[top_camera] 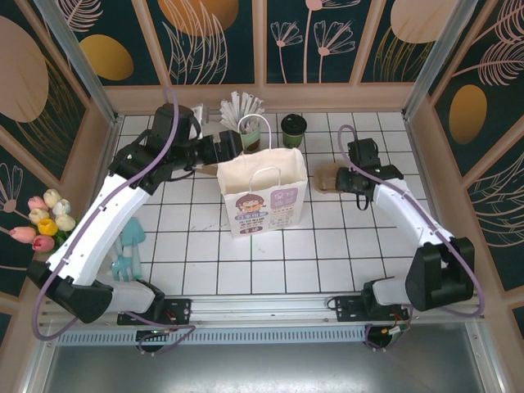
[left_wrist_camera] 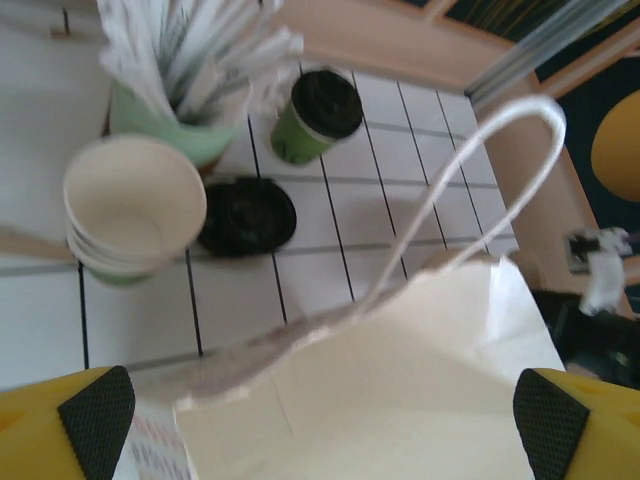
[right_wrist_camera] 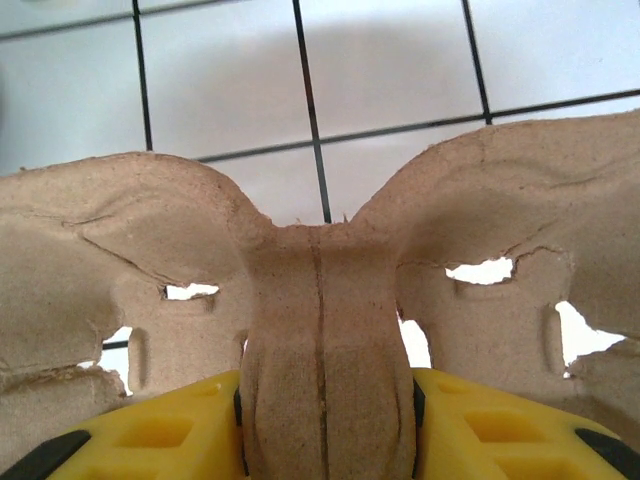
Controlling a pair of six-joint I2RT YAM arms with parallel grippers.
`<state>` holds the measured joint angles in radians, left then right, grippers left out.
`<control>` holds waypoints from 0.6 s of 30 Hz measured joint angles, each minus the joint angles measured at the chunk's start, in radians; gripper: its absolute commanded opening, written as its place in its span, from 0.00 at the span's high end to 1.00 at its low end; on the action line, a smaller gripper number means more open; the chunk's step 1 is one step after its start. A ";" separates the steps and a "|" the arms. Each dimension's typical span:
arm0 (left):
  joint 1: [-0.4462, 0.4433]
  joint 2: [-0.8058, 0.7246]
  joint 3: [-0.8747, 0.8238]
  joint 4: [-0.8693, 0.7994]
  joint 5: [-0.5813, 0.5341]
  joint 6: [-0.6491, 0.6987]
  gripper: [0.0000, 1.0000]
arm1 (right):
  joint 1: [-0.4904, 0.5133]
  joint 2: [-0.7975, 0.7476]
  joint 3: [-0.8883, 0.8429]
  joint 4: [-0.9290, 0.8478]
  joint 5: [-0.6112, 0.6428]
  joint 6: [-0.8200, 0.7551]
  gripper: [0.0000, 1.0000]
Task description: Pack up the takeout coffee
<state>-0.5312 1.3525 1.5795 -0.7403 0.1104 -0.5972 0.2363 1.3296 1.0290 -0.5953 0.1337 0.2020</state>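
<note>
The takeout coffee [top_camera: 293,125], a small dark green cup with a dark round top, stands upright at the back of the table, behind the white paper bag [top_camera: 264,196]. In the left wrist view the coffee [left_wrist_camera: 318,115] stands beyond the bag's open mouth [left_wrist_camera: 400,400]. My left gripper [top_camera: 225,151] hovers at the bag's back left rim. Its jaws are open wide [left_wrist_camera: 320,430], with nothing held between the pads [left_wrist_camera: 95,420]. To the right of the bag, my right gripper [top_camera: 345,177] is shut on the centre ridge of the brown pulp carrier [right_wrist_camera: 120,240].
A mint holder of white-wrapped straws [left_wrist_camera: 190,140], a stack of open paper cups [left_wrist_camera: 133,205] and a loose black lid [left_wrist_camera: 247,215] crowd the back, left of the coffee. Tulips [top_camera: 45,219] and a teal object [top_camera: 127,250] lie at the left. Wooden walls enclose the tiled table.
</note>
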 measured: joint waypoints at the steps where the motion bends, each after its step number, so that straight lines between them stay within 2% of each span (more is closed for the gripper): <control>1: 0.000 0.003 0.000 0.024 -0.016 0.021 0.02 | 0.000 -0.019 0.000 0.000 0.000 0.004 0.57; 11: 0.010 -0.012 -0.041 0.263 -0.195 0.151 0.01 | 0.000 -0.218 0.047 -0.016 -0.039 0.018 0.58; 18: 0.161 -0.092 -0.110 0.386 -0.184 0.164 0.02 | 0.057 -0.233 0.254 -0.067 -0.086 0.034 0.58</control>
<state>-0.3698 1.2610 1.4696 -0.3546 -0.0734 -0.4332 0.2935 1.0962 1.2827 -0.6624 0.0479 0.2363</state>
